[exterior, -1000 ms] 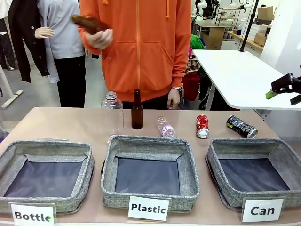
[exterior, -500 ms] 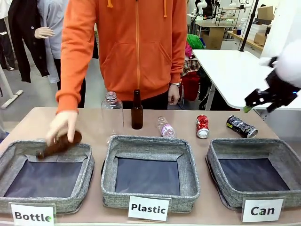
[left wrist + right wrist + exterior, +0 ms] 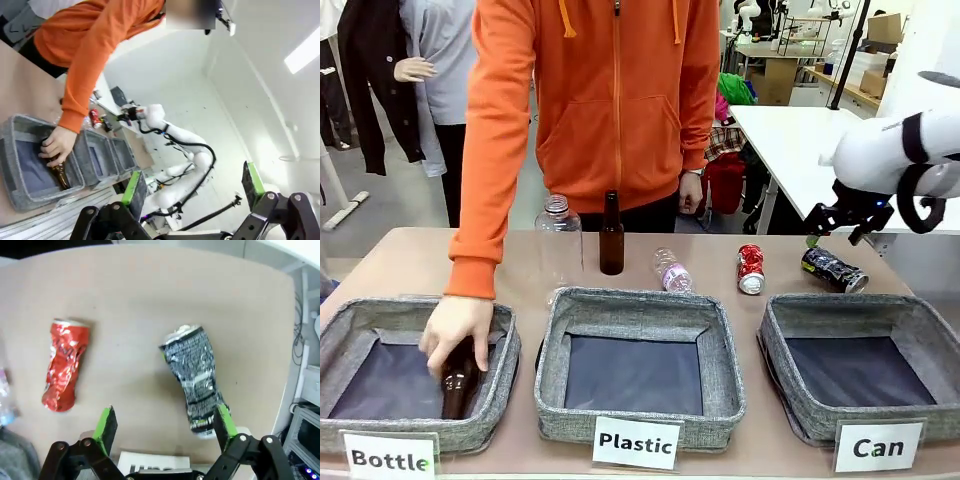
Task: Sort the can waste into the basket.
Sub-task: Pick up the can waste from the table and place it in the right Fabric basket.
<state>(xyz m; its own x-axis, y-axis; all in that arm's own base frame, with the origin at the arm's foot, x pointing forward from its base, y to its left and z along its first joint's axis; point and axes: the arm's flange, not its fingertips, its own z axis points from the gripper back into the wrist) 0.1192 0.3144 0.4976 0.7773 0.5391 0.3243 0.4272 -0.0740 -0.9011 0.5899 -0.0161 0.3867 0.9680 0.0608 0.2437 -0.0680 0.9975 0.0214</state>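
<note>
Cans lie on the table (image 3: 500,260) just beyond the far rim of the Can basket (image 3: 790,312): the black can (image 3: 195,385) on its side, the crushed red can (image 3: 64,365) well apart from it. Seen from the right wrist, the black can's long axis runs roughly crosswise to the closing line, but it sits off-centre, its near end by one green pad (image 3: 222,421). The right gripper (image 3: 162,422) hovers above, fingers spread wide and empty. The left gripper (image 3: 192,182), likewise spread, hangs far off, so the right arm is nearer and likely needs a sideways shift before descending.
</note>
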